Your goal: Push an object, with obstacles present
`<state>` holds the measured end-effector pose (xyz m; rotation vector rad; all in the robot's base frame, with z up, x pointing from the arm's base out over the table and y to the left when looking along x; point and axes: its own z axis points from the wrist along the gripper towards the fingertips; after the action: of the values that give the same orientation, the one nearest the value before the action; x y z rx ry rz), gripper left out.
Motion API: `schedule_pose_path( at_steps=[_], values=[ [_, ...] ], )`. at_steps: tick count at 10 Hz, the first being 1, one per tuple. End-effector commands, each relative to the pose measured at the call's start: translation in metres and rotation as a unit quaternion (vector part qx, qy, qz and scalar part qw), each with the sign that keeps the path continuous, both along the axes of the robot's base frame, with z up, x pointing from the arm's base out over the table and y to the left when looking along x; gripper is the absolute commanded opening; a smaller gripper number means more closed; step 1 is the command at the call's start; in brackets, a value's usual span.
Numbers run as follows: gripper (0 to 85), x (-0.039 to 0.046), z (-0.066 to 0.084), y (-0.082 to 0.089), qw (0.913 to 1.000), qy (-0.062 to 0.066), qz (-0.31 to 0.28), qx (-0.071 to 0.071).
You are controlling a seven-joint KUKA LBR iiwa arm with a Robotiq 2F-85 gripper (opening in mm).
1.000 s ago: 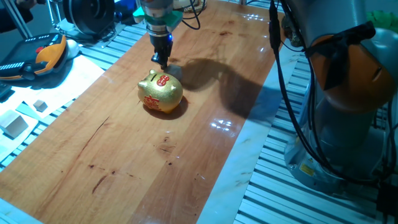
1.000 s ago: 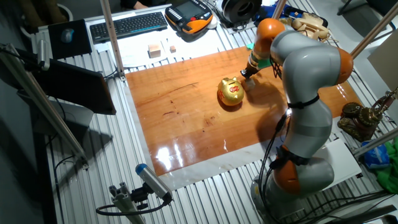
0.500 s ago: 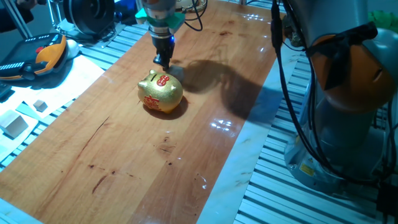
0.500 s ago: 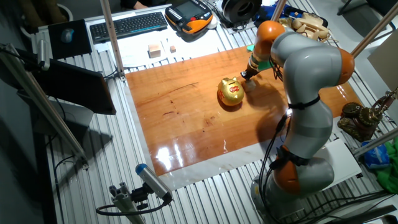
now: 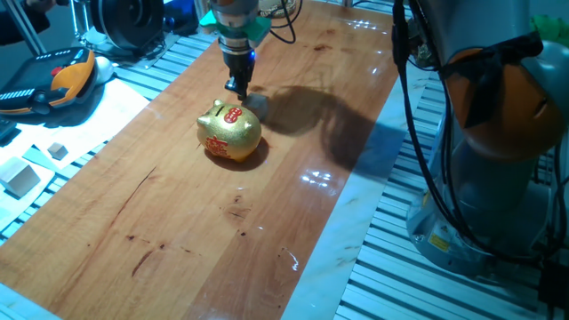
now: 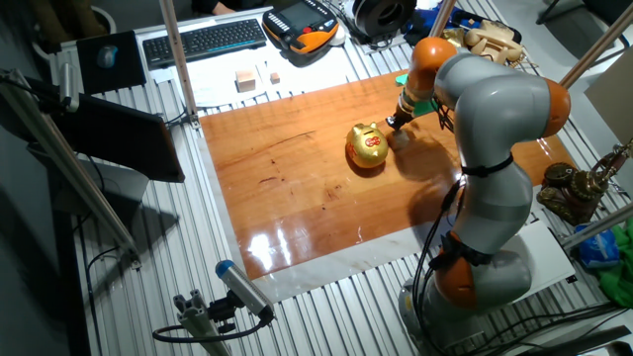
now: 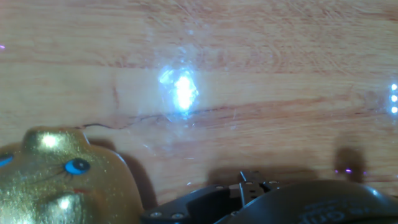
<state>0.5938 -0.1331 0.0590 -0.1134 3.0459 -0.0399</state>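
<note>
The object, a small light-wood cube (image 5: 258,103), lies in shadow on the wooden table (image 5: 178,222), just right of my gripper (image 5: 237,88). In the other fixed view the cube (image 6: 402,137) sits beside the gripper (image 6: 393,124). The fingers point down with their tips together at table height, holding nothing. The obstacle, a gold piggy bank (image 5: 229,132) with red markings, stands right in front of the gripper, close to the cube. In the hand view the pig (image 7: 56,183) fills the lower left and the dark fingertips (image 7: 250,184) show at the bottom; the cube is out of sight there.
Off the table's left edge lie a larger pale block (image 5: 20,176) and a tiny cube (image 5: 57,151) on white paper, with an orange-black pendant (image 5: 53,78) behind. The robot's base (image 5: 498,160) stands at the right. A keyboard (image 6: 203,40) lies beyond the far edge.
The gripper has slid a little to the right along the pig's far side, and the small cube has shifted with it. The pig has not moved.
</note>
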Motion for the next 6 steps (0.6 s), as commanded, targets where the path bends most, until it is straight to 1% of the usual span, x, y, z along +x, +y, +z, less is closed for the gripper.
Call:
schedule_pose_path(
  at_steps=[1, 3, 6],
  values=[
    [0.0, -0.0007, 0.0002, 0.0007, 1.0000, 0.000, -0.002, -0.001],
    [0.0, -0.0004, -0.0003, 0.0053, 1.0000, 0.000, -0.007, 0.000],
    [0.0, 0.0004, -0.0009, 0.0076, 1.0000, 0.000, -0.009, 0.000]
  ],
)
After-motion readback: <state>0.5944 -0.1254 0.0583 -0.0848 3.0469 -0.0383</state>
